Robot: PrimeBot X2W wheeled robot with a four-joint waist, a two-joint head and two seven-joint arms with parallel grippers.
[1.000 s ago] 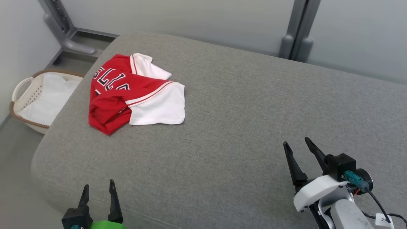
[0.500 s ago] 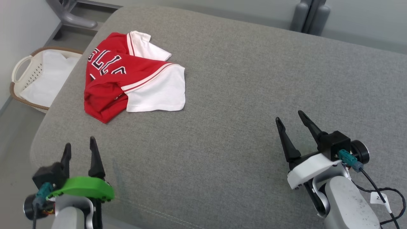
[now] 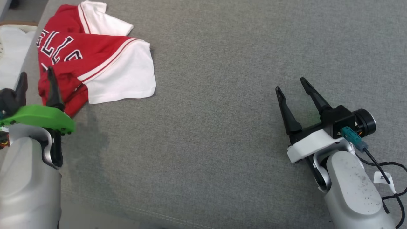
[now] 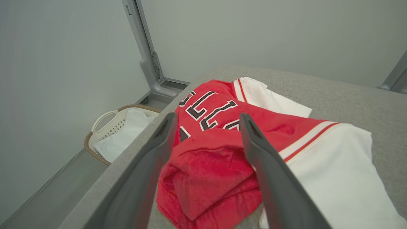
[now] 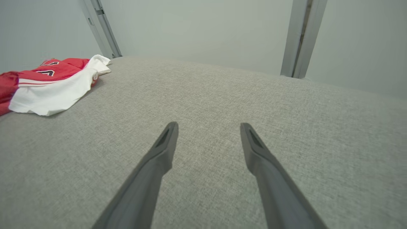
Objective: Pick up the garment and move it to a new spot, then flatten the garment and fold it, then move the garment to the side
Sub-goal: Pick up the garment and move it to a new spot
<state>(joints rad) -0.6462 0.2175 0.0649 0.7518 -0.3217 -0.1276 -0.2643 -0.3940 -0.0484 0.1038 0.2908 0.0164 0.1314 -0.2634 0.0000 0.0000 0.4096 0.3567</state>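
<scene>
Left hand [image 3: 36, 72]: 2 dark fingers, spread apart, nothing between them clamped. It sits at the near red edge of the garment [image 3: 95, 57]. In the left wrist view the hand [image 4: 208, 116] frames the bunched red fold of the garment [image 4: 216, 165]. Contact with the cloth: can't tell.

Right hand [image 3: 290, 83]: 2 dark fingers, also spread apart and empty, over bare grey cushion [image 3: 222, 133], well apart from the garment. The right wrist view has the same hand [image 5: 209, 124], with the garment [image 5: 51, 92] far off at that view's left.

Garment count: 1. It is crumpled, not flat, lying at the cushion's far-left corner near the edge. Red body, black letters with white outline, 2 white sleeves showing, and a white band with a thin red stripe where the red meets the larger sleeve. The larger sleeve is spread toward the cushion's middle.

Beyond the cushion edge on the floor there is 1 cream basket [image 4: 101, 117] with a brown rim and white cloth [image 4: 124, 133] inside. Grey posts: 1 past the basket [image 4: 146, 54], 1 against the wall on the right in the right wrist view [image 5: 300, 38].
</scene>
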